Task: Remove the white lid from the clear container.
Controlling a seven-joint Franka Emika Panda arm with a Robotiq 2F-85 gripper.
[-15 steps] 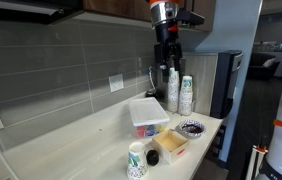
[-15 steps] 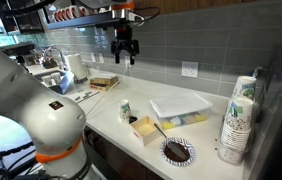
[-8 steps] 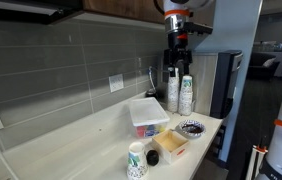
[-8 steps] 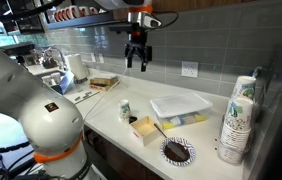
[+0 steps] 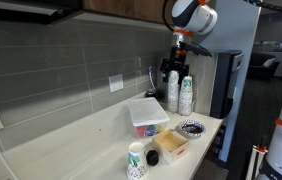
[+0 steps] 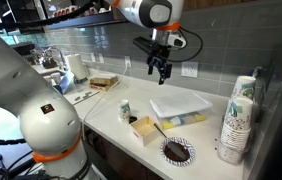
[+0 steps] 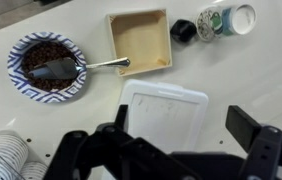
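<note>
One white lid covers one clear container beneath the single pincer, spread wide, empty.

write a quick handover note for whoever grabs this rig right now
Gripper: open, empty, hovers high over the counter; in the wrist view the lid lies between its fingers.
Lid: flat on the container, not lifted.
Nearby: tan box, bowl with spoon, cup stacks.
Done: nothing yet.
Left: lower, grip a lid edge, lift the lid off, probably set it on bare counter.
</note>
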